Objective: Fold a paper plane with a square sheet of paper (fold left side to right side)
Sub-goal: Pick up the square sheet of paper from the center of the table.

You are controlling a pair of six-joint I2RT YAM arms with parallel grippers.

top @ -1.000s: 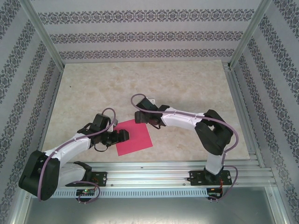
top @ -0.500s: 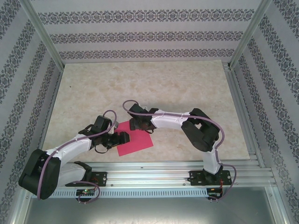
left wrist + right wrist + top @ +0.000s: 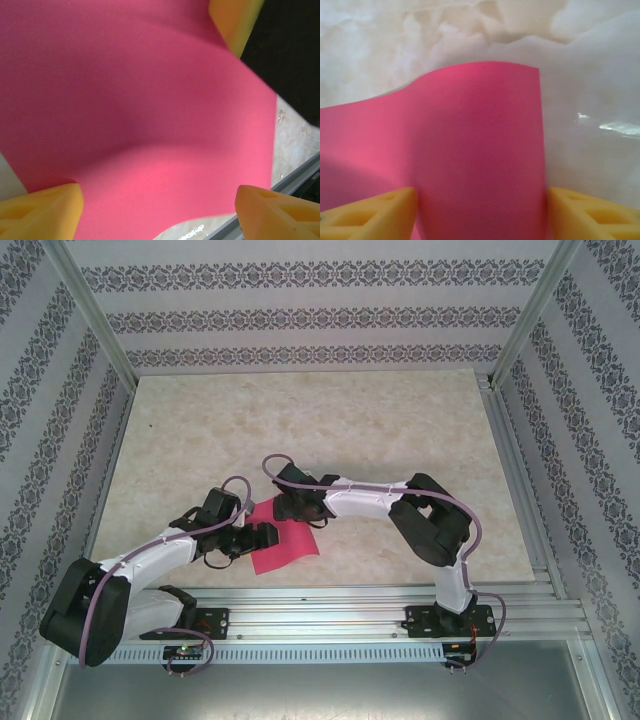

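The square sheet of paper is bright pink and lies on the marble table near the front edge, between both arms. My left gripper sits at its left edge, open. In the left wrist view its yellow fingertips stand wide apart over the bulging sheet. My right gripper is at the sheet's far right corner, open. In the right wrist view its jaws straddle a raised, curved part of the paper. One yellow finger of the right gripper shows past the sheet.
The aluminium rail carrying the arm bases runs along the near edge, just below the paper. Patterned walls and metal posts enclose the marble table, which stretches back behind the arms.
The right arm has swung left onto the sheet's far right corner and its jaws have narrowed. The paper has bulged and looks narrower from above. The left arm has barely moved.
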